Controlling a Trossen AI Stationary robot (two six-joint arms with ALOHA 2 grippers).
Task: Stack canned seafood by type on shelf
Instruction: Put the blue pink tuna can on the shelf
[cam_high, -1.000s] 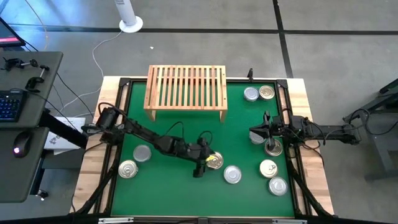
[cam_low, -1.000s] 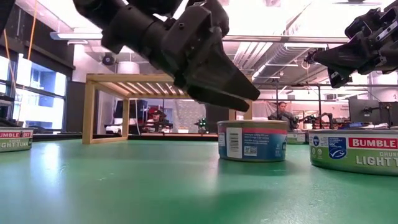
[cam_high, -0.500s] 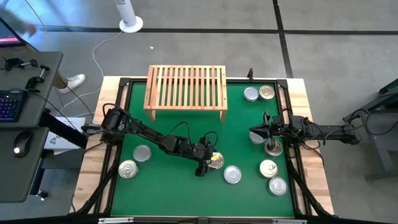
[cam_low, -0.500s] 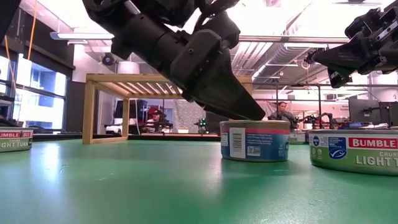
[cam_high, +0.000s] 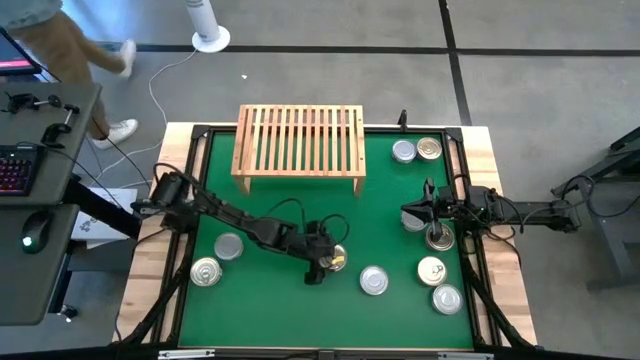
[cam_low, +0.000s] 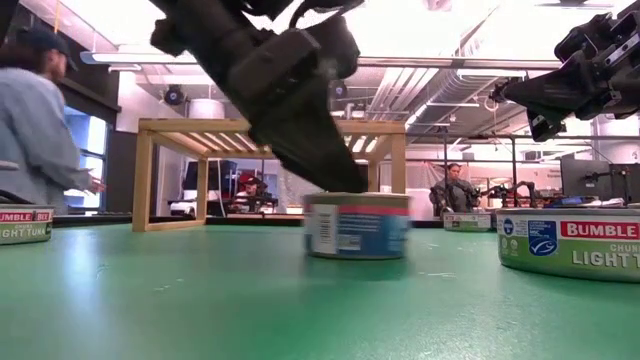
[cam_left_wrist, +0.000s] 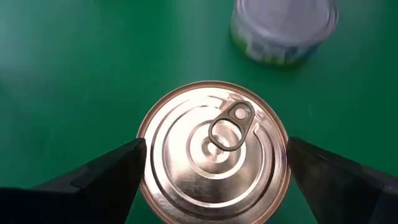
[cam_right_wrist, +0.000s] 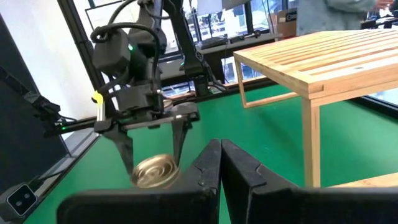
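High view: the low light-wood slatted shelf (cam_high: 299, 148) stands at the far edge of the green mat (cam_high: 270, 300), nothing on its top. The left gripper (cam_high: 322, 262) sits in front of the shelf, just right of the shelf's centre line, fingers spread either side of a gold-lidded round tin (cam_high: 335, 259). A silver-lidded tin (cam_high: 374, 281) lies just beyond that one, farther from the shelf. Two more tins, one silver (cam_high: 229, 246) and one pale gold (cam_high: 205, 271), lie in front of the shelf's left leg. Right of the shelf: a silver tin (cam_high: 403, 151) and a gold tin (cam_high: 429, 148) side by side near the mat's far corner. The right gripper (cam_high: 407, 213) waits above the mat to the right of the shelf, fingers pressed together, holding nothing; more tins lie below and beside it

Low view: the left gripper (cam_low: 330, 170) comes down onto the tin with the blue and red label (cam_low: 357, 226), which sits on the mat in front of the shelf (cam_low: 200, 135). A person in a light blue top (cam_low: 35, 130) stands beyond the table, left of the shelf

Left wrist view: the gold pull-tab lid (cam_left_wrist: 214, 152) lies between the two dark fingers (cam_left_wrist: 102, 174); whether they touch the tin's wall cannot be told

Right wrist view: own fingers (cam_right_wrist: 205, 168) closed together; the left gripper (cam_right_wrist: 152, 146) straddles the gold tin (cam_right_wrist: 154, 170) near the shelf (cam_right_wrist: 336, 62)
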